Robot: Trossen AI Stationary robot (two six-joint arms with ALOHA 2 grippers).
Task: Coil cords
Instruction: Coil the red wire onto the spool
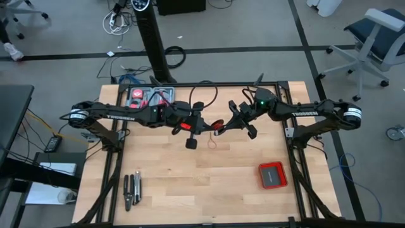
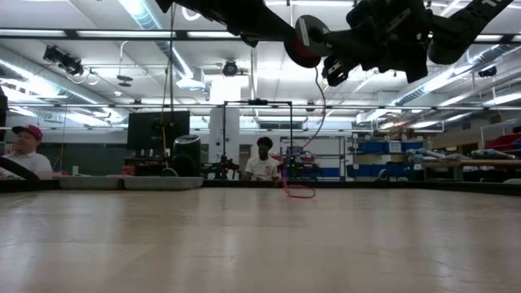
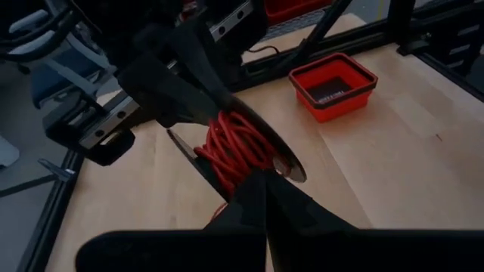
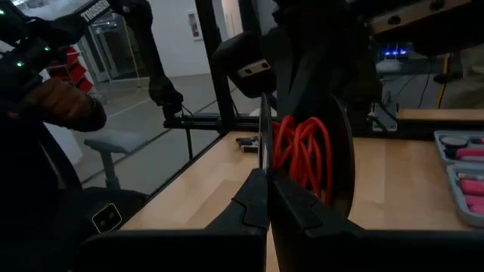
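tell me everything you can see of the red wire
The red wire is thin and glossy, mostly wound in many turns between the dark round discs of a black spool. The spool is held in the air over the table's middle between the two arms. A loose tail hangs down and ends in small loops on the wooden table.

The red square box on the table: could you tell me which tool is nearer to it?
Right. The right tool is up-table and leftward of the red square box; the left tool lies farther left still.

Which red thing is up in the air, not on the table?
The red wire coiled on the black spool, held between both arms above the table. The red box sits on the table.
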